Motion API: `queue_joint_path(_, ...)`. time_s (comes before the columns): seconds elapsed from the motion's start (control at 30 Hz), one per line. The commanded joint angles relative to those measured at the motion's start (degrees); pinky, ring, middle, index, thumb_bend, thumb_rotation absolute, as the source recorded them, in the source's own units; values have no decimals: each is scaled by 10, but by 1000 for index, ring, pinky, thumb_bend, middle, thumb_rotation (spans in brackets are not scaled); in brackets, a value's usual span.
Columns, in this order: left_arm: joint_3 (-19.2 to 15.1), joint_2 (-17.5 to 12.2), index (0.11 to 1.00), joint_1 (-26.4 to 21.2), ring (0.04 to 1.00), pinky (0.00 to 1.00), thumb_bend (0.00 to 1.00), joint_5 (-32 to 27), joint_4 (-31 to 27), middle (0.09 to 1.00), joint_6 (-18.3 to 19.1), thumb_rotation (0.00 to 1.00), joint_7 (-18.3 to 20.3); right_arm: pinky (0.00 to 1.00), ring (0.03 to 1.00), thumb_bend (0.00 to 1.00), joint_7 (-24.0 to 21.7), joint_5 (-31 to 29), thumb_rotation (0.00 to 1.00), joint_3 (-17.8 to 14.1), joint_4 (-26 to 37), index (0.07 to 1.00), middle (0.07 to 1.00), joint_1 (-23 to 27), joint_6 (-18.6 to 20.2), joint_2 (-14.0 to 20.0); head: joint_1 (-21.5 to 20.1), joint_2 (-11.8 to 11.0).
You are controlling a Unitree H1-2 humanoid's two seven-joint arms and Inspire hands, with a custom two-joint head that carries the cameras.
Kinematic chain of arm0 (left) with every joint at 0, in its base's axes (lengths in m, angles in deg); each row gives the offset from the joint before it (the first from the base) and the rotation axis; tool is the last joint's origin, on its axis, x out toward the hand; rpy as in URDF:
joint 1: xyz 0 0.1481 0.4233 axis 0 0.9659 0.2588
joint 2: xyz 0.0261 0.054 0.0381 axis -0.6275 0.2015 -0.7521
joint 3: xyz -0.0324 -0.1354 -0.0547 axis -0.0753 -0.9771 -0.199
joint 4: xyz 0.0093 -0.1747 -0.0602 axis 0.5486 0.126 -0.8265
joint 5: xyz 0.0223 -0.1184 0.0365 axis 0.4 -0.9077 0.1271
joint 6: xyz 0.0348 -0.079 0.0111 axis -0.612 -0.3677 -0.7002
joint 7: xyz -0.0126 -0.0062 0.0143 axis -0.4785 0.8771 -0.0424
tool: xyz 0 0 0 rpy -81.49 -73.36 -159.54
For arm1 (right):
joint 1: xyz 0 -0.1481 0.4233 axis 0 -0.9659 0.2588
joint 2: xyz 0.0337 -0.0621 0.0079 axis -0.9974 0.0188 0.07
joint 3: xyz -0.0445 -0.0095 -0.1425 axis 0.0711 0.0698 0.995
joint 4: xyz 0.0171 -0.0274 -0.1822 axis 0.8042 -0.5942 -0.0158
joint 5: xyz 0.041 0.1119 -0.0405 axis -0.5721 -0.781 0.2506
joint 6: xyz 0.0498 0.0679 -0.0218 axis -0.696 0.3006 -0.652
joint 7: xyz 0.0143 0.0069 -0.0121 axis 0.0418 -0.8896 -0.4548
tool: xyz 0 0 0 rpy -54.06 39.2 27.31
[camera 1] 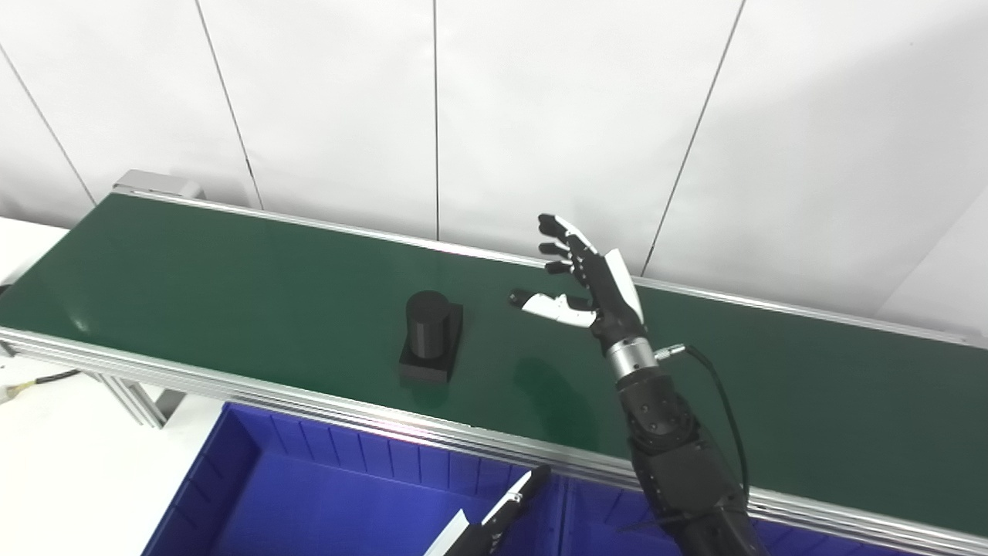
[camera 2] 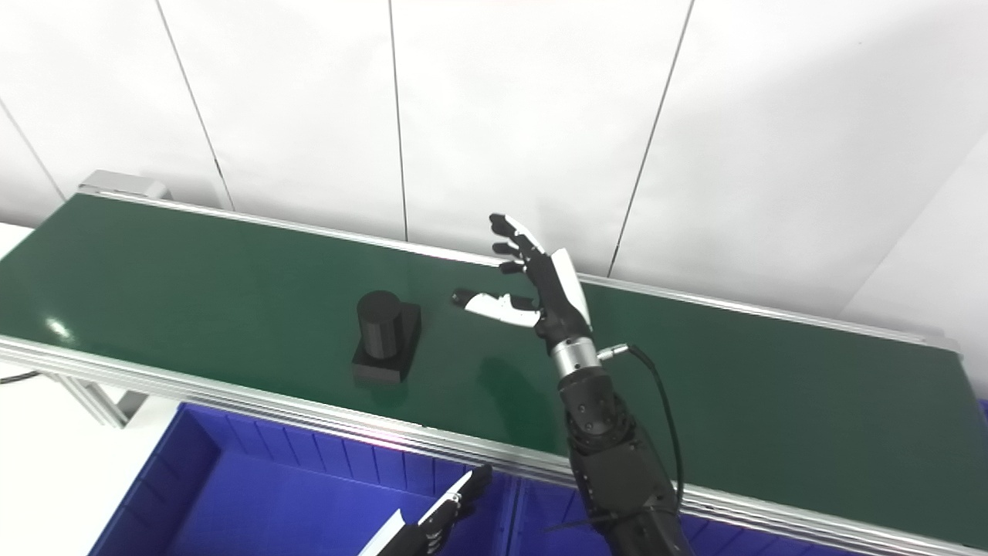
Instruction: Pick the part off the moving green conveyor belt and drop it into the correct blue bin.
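Note:
A black part (camera 1: 430,337), a cylinder standing on a square base, sits on the green conveyor belt (camera 1: 231,286) near its front edge. My right hand (camera 1: 588,278) is open above the belt, to the right of the part and apart from it, fingers spread and thumb pointing toward the part. My left hand (camera 1: 494,513) shows only partly at the bottom edge, over the blue bin (camera 1: 324,494); its fingers look extended and it holds nothing.
A second blue bin (camera 1: 594,517) adjoins the first on the right, below the belt's aluminium front rail (camera 1: 309,401). White wall panels stand behind the belt. A white table surface (camera 1: 69,455) lies at the left.

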Motion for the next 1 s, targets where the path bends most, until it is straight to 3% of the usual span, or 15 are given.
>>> queue_joint_path(0.0, 7, 12, 1000, 1, 1000, 1000, 809, 1, -20, 1000, -27, 800, -8, 754, 835, 1000, 11, 13, 462, 8, 8, 909, 893, 36, -13, -2, 1, 0)
queue_joint_path(0.37, 16, 14, 1000, 5, 1000, 1000, 796, 8, -31, 1000, -20, 793, -13, 631, 802, 1000, -3, 43, 265, 36, 7, 912, 906, 57, 44, -18, 9, 2)
queue_joint_path(0.57, 22, 17, 1000, 11, 1000, 984, 794, 14, -47, 1000, -10, 792, -13, 569, 753, 1000, -1, 61, 255, 56, 3, 891, 891, 64, 66, -21, 14, 5)
queue_joint_path(0.73, 26, 19, 1000, 14, 1000, 974, 772, 13, -52, 1000, -11, 774, -14, 515, 681, 1000, 4, 77, 275, 68, -9, 863, 822, 70, 79, -25, 16, 7)
queue_joint_path(0.97, 27, 22, 1000, 14, 1000, 992, 776, 14, -56, 1000, -8, 780, -16, 489, 656, 1000, 12, 117, 289, 93, -23, 811, 787, 72, 101, -25, 19, 8)
